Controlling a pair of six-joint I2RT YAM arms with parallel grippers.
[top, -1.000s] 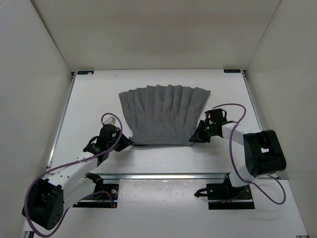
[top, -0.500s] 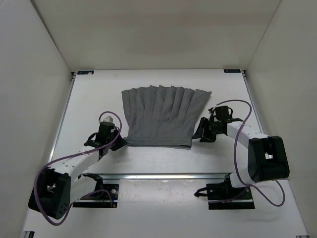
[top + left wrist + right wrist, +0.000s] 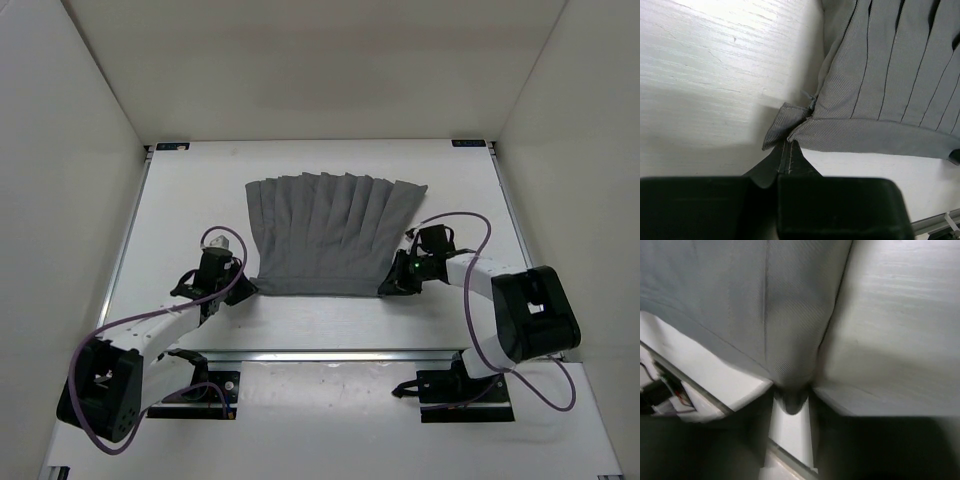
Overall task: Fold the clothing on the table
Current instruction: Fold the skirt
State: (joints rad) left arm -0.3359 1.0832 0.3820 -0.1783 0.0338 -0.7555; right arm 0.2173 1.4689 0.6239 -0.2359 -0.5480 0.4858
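Observation:
The dark grey pleated clothing (image 3: 330, 235) lies spread flat on the white table (image 3: 190, 200), hem side far and narrow band near. My left gripper (image 3: 245, 287) is shut on its near-left corner; in the left wrist view the fingertips (image 3: 785, 150) pinch a stitched fold of the clothing (image 3: 890, 75). My right gripper (image 3: 388, 283) sits at the near-right corner. In the right wrist view the clothing (image 3: 740, 300) pokes its corner tip between the right gripper's (image 3: 791, 402) fingers. They are almost shut, with white table showing in the gap.
White upright walls (image 3: 80, 150) enclose the table on three sides. A metal rail (image 3: 330, 354) runs along the near edge, in front of both arm bases. Purple cables (image 3: 470, 225) loop beside each arm.
My right gripper let go of the near-right corner, drew back to the right, then came back onto that corner with its fingers almost shut. The left gripper kept its hold.

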